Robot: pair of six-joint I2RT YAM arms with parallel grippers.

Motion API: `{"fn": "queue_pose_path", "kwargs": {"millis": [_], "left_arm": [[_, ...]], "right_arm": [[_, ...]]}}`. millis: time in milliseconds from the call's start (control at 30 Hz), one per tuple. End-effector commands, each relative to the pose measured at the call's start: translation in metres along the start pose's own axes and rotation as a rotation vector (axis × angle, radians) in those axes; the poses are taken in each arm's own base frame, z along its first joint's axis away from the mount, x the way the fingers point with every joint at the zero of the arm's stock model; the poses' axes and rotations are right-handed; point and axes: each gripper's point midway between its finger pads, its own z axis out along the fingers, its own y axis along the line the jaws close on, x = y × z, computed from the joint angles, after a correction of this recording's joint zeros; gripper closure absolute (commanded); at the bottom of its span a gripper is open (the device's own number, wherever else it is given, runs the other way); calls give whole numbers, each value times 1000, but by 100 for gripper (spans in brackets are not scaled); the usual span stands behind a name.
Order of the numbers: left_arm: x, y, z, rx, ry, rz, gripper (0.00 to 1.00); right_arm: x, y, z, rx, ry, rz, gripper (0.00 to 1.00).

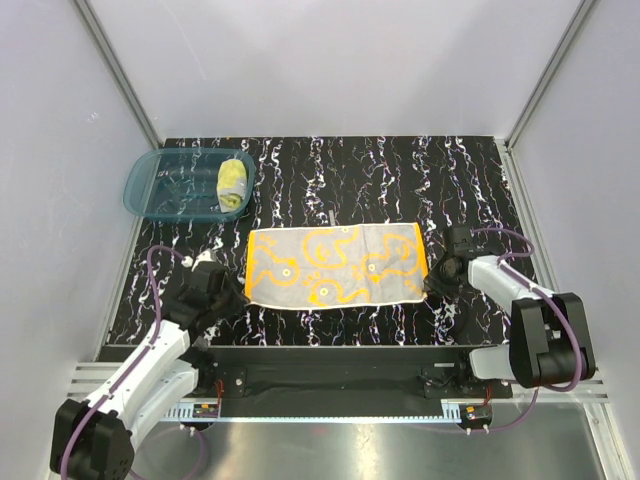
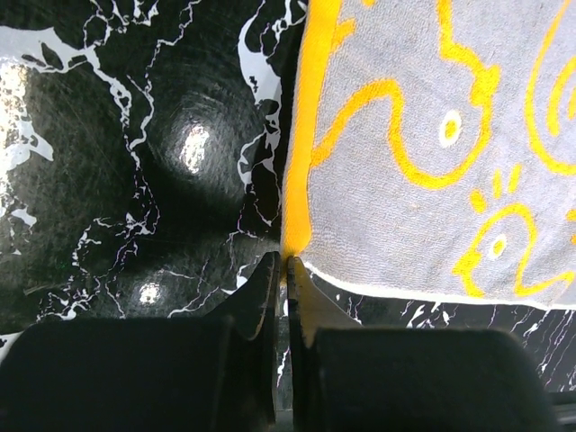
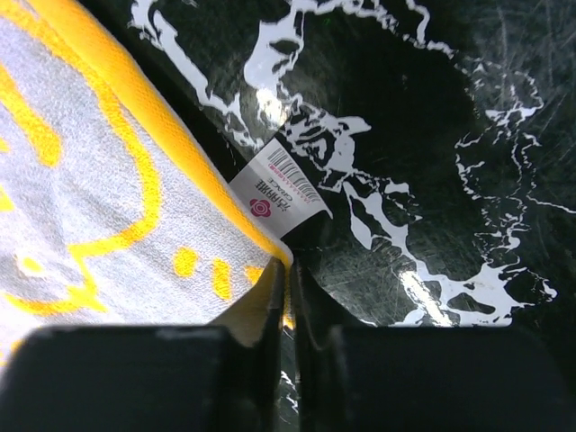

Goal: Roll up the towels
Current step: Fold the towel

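On the glossy, black, white-veined worktop (image 1: 470, 180), at its far left corner, we see a translucent teal plastic basin (image 1: 150, 190) holding the pale yellow towel (image 1: 233, 185), rolled into a soft, stubby cylinder. The left fingers (image 2: 261, 297) are pressed together at the near left corner of the orange towel (image 1: 335, 265); we cannot tell whether cloth is nipped. That towel lies flat mid-worktop, grey-beige terry side up, with orange looping figures and border. The right fingers (image 3: 261, 306) pinch its near right corner, beside a white label (image 3: 279, 184).
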Motion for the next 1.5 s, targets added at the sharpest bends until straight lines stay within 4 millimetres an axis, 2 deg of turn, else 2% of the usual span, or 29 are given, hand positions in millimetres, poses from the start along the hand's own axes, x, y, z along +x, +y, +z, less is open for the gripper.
{"fn": "queue_pose_path", "kwargs": {"millis": [0, 33, 167, 267, 367, 400, 467, 500, 600, 633, 833, 867, 900, 967, 1033, 1067, 1100, 1167, 1300, 1367, 1433, 1467], "left_arm": [[-13, -16, -2, 58, -36, 13, 100], [-14, -17, -3, 62, -39, 15, 100], [-19, -18, -7, 57, -53, 28, 100], [-33, -19, -9, 24, -84, 43, 100], [-48, -34, -11, 52, -97, 41, 100], [-57, -42, -14, 64, -117, 42, 100], [-69, -47, -14, 56, -137, 49, 100], [-83, -54, -18, 58, -168, 48, 100], [-101, -65, -15, 62, -182, 50, 100], [-105, -66, -11, 55, -174, 45, 100], [-134, -80, -1, 65, -206, 16, 100], [-140, -85, -1, 78, -211, 13, 100], [-144, -86, 2, 78, -213, 8, 100], [-150, -90, 9, 77, -207, 8, 100], [-154, -89, 17, 64, -203, 3, 100], [-158, -91, 19, 66, -208, 3, 100], [-161, -89, 22, 57, -209, 0, 100], [-165, -89, 32, 48, -201, 0, 100], [-171, -85, 55, 18, -170, -9, 100], [-178, -83, 59, 11, -174, -21, 100], [-181, -77, 65, -3, -173, -35, 100], [-186, -72, 66, -10, -181, -47, 100]], "right_arm": [[10, -2, -4, -34, 21, -6, 96], [12, 2, -7, -59, 24, -5, 100], [13, 4, -15, -83, 19, 7, 100], [-1, 8, -21, -68, -18, -13, 100], [-20, 20, -30, -57, -47, -40, 100], [-29, 30, -37, -74, -62, -44, 100], [-41, 34, -38, -61, -90, -52, 100], [-49, 42, -40, -66, -100, -56, 100], [-64, 57, -42, -73, -117, -74, 100], [-66, 58, -36, -59, -105, -80, 100], [-90, 82, -34, -82, -117, -96, 100], [-98, 92, -38, -100, -131, -98, 100], [-99, 95, -32, -95, -114, -99, 100], [-112, 110, -35, -115, -127, -101, 100], [-114, 118, -27, -120, -95, -108, 100], [-122, 127, -31, -136, -111, -111, 100], [-123, 128, -23, -122, -95, -115, 100], [-134, 139, -24, -131, -110, -121, 100], [-143, 149, -2, -110, -75, -135, 100], [-149, 158, 0, -114, -71, -137, 100], [-149, 159, 13, -100, -49, -145, 100], [-156, 165, 10, -107, -59, -147, 100]]}}
